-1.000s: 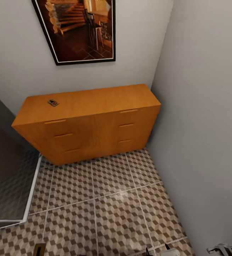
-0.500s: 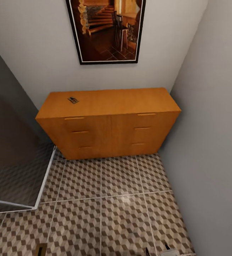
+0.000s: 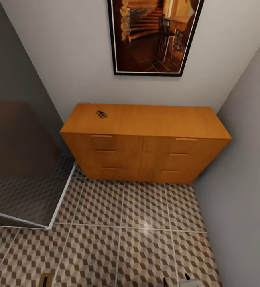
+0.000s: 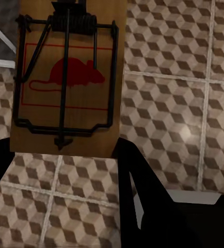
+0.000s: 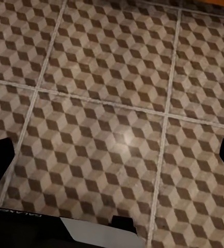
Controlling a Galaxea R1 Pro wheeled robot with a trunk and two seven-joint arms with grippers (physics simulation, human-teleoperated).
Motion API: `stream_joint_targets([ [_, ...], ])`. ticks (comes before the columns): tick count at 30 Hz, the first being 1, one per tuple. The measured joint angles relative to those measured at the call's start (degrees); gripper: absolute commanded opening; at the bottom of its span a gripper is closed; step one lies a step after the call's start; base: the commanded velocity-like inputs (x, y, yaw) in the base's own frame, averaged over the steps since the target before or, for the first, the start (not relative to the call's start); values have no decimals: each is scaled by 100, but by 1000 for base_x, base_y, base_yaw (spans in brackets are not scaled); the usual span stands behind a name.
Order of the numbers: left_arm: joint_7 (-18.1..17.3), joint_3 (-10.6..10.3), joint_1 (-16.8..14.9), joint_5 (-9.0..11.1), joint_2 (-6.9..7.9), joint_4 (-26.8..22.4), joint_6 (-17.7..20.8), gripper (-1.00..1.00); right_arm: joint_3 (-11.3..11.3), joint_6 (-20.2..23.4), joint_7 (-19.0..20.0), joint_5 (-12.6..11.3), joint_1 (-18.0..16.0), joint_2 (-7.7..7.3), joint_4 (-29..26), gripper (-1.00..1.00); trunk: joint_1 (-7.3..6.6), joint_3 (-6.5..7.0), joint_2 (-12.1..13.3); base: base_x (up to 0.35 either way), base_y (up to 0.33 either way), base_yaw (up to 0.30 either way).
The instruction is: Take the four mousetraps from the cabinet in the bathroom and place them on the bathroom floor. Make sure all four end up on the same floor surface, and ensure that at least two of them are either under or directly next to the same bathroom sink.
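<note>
1. Left pincer (image 4: 65, 170) pinches a mousetrap (image 4: 68, 77) above the floor (image 4: 169, 77)
2. Right pincer (image 5: 114, 155) is spread wide over tiles
3. Another trap (image 3: 101, 114) lies on the cabinet (image 3: 146, 135)

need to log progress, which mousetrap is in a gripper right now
The mousetrap with the red mouse print, held between the left gripper fingers above the bathroom floor. The other mousetrap lies loose on top of the cabinet.
</note>
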Motion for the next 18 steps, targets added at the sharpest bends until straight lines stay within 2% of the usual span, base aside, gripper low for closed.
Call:
stream_joint_targets([
  [13,0,-2,0,0,-9,0,0,-100,3,-7,0,0,0,0,0,100,0,0,0,1,0,278],
  [18,0,-2,-2,1,-9,2,-1,-100,4,-7,4,1,1,-11,-2,100,0,0,0,0,0,83],
])
